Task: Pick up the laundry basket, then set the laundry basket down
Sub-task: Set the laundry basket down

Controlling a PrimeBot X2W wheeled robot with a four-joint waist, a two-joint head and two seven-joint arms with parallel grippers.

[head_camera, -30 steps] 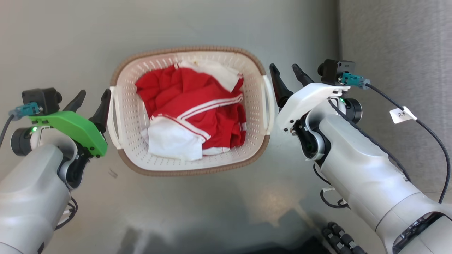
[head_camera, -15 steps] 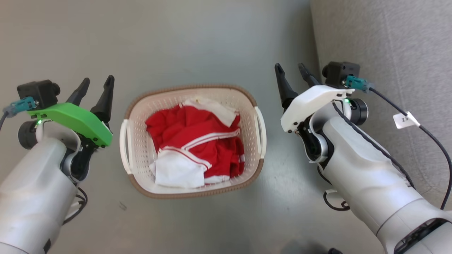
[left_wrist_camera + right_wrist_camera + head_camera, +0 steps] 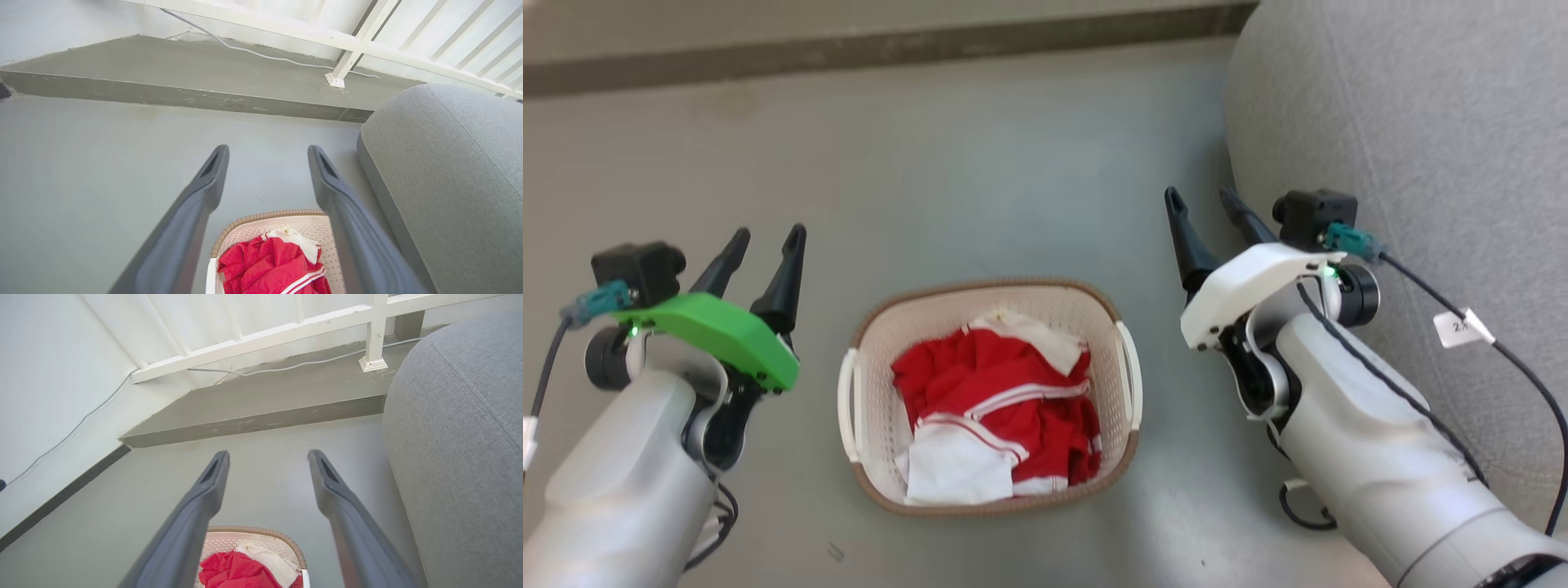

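The basket [image 3: 980, 286] stands on the floor [image 3: 1013, 163], out in the open middle, well short of the step [image 3: 849, 57] that runs along the floor's far edge and a little apart from the grey sofa [image 3: 1405, 122] that bounds its right side. A crumpled red-and-white garment [image 3: 996, 392] lies in it, heaped towards the right and near walls. Its brown rim is level, and neither arm touches it. The left gripper [image 3: 771, 232] hangs up and to the left of the basket, apart from the left handle [image 3: 848, 404], its two dark fingers spread well apart with nothing between them. The right gripper [image 3: 1199, 193] hangs beyond the right handle [image 3: 1131, 376], close beside the sofa's rounded edge, and its fingers gape just as wide and hold nothing. In the left wrist view the left gripper [image 3: 267, 149] shows bare floor between its tips, with the basket's far rim and part of the garment low between the fingers. In the right wrist view the right gripper [image 3: 268, 453] frames bare floor the same way, with the basket's far corner at the bottom edge. Past the step a white railing [image 3: 367, 45] stands on the raised level, and a thin pale cable [image 3: 245, 49] trails along its foot.
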